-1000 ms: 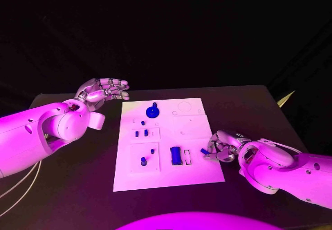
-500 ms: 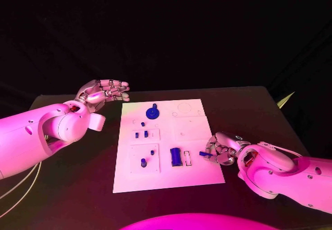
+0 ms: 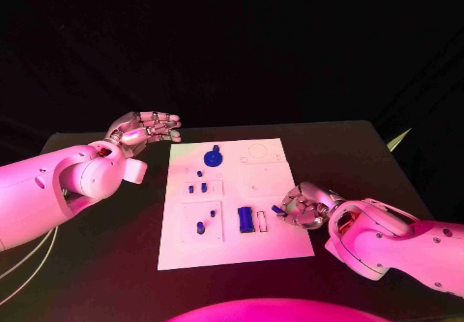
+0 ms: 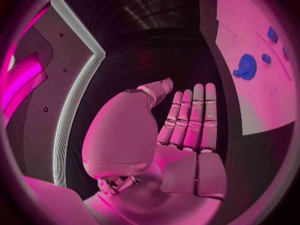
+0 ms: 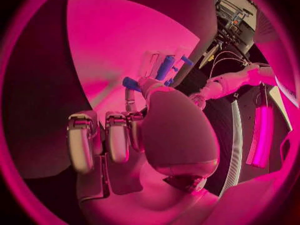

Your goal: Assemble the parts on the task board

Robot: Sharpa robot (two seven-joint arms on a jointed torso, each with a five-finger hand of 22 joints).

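Note:
The white task board (image 3: 232, 241) lies in the middle of the table. My right hand (image 3: 304, 206) is at the board's right edge and pinches a small blue part (image 3: 277, 209) just right of the empty slot (image 3: 262, 220). That blue part (image 5: 130, 83) sticks out beyond my right hand (image 5: 125, 135) in the right wrist view. A long blue part (image 3: 245, 219) stands in the neighbouring slot. A round blue part (image 3: 212, 157) sits near the board's far end. My left hand (image 3: 145, 127) hovers off the board's far left corner, fingers close together, holding nothing. My left hand (image 4: 187, 130) has straight fingers.
Smaller blue parts (image 3: 197, 187) sit in the board's left recesses, another blue part (image 3: 201, 226) closer to me. The round blue part (image 4: 246, 66) and the board (image 4: 262, 105) lie to the right of my left hand. Bare black table (image 3: 106, 261) surrounds the board.
My right hand has crept left and slightly away from me, carrying the small blue part closer to the empty slot. My left hand has stayed in place.

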